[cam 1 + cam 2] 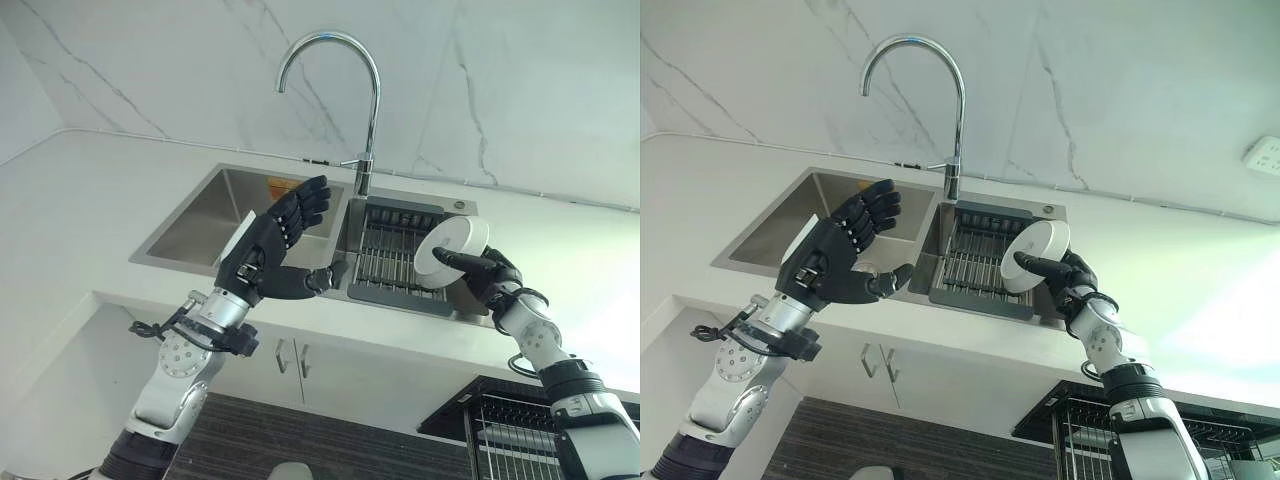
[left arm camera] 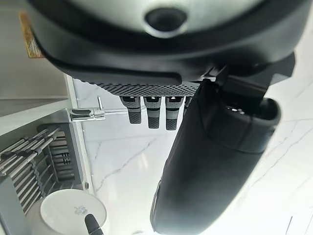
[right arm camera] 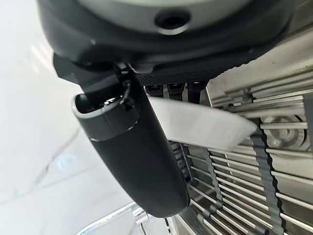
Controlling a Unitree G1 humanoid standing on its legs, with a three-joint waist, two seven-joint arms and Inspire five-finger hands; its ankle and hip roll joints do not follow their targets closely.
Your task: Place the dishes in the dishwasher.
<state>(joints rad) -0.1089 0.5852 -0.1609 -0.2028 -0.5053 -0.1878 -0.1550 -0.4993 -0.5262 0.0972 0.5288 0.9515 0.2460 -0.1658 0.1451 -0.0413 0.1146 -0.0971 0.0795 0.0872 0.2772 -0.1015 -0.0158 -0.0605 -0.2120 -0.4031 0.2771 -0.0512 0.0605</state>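
White plate [image 1: 452, 250] is in my right hand [image 1: 492, 277], held on edge above the right sink basin's wire rack [image 1: 385, 262], flat underside facing the camera, rim running up-down with a slight tilt. Thumb lies across the plate's face, fingers [image 3: 168, 89] curled behind the rim, so it's pinched. My left hand [image 1: 272, 245] is up over the left basin [image 1: 205, 215], fingers straight and spread, thumb out, holding nothing. Faucet [image 1: 345, 90] stands between the basins. Dishwasher rack [image 1: 520, 430] sits below right.
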